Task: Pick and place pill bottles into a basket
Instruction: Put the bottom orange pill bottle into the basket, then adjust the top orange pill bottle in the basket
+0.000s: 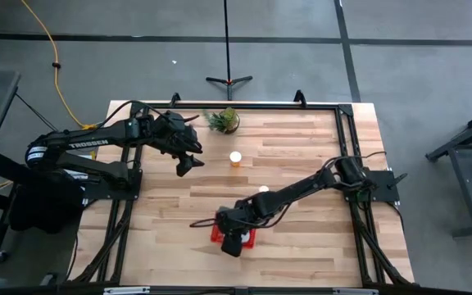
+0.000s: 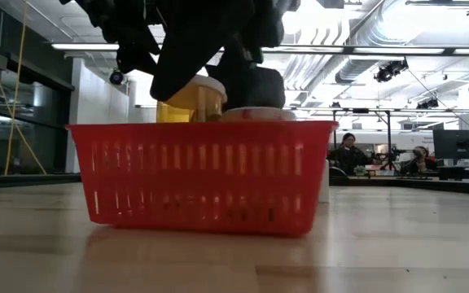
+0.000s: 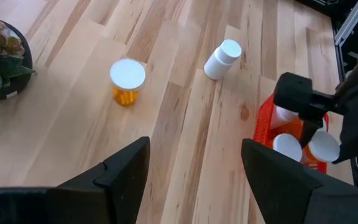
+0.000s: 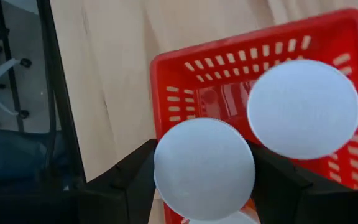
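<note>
Basket (image 1: 249,238): red, low in the centre of the high view, mostly hidden under the right arm; at least two white-capped bottles already stand inside it.
Right gripper (image 4: 204,177): over the basket, fingers clamped on the white cap of a held bottle (image 4: 204,169), which sits above the basket's near corner beside another cap (image 4: 303,107).
Left gripper (image 3: 194,165): waiting upper left of centre in the high view, fingers apart, nothing between them.
Bottles outside: two upright bottles stand on the table above the basket.
Step in hand: lowering the held bottle into a free spot; it should go down straight, clear of the neighbouring caps and the rim, and be let go only once seated.
</note>
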Robot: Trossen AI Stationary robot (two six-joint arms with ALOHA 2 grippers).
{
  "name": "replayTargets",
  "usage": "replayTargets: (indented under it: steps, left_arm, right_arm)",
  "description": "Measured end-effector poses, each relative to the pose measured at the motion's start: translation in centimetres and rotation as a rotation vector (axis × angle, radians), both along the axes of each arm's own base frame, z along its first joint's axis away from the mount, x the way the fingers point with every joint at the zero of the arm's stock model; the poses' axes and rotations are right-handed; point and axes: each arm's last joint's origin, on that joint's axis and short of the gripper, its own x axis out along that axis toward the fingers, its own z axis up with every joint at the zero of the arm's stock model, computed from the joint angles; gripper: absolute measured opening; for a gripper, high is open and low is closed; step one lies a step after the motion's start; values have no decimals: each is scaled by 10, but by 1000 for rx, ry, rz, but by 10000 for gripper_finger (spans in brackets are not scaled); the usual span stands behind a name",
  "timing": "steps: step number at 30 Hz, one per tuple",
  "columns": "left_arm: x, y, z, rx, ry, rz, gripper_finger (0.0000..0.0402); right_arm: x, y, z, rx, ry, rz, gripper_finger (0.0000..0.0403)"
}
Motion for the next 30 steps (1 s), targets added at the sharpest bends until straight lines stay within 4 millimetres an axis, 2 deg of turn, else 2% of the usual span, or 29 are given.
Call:
replayTargets:
  steps: [12,23,30]
  left_arm:
    - [-1,0,-1,-1,16,-5,287]
    - [-1,0,-1,0,16,-6,287]
    - [-1,0,-1,2,16,-8,287]
  right_arm:
    - [-7,6,-3,-13,58,-12,208]
    - [-4,3,-2,13,45,16,248]
    - [-6,1,-2,33,73,30,261]
